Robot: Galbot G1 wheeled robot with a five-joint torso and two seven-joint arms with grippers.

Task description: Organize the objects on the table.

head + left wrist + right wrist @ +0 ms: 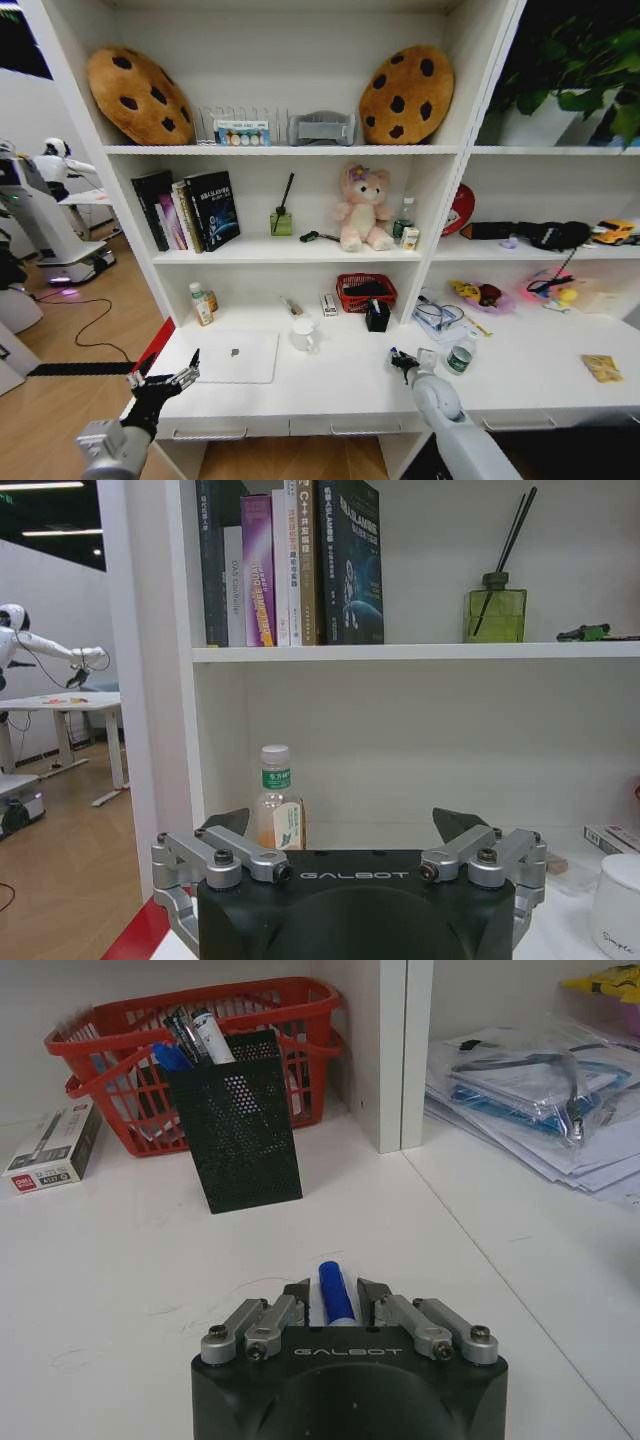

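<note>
My right gripper (403,362) hovers low over the white table (340,395), right of centre, closing on a blue pen (334,1290). The pen's tip sticks out between the fingers (298,1298). Ahead of it stands a black mesh pen holder (245,1135), in front of a red basket (110,1050) with pens in it. My left gripper (165,382) is open with nothing in it at the table's left front corner, beside the closed silver laptop (235,357). A green-labelled bottle (459,358) and a flat yellow packet (602,368) lie to the right.
A white cup (303,335) stands right of the laptop and a small bottle (276,805) at the back left. Papers with glasses (540,1090) lie right of the shelf divider (395,1050). A small box (50,1145) lies left of the basket. Shelves above hold books (190,210) and a plush bear (362,208).
</note>
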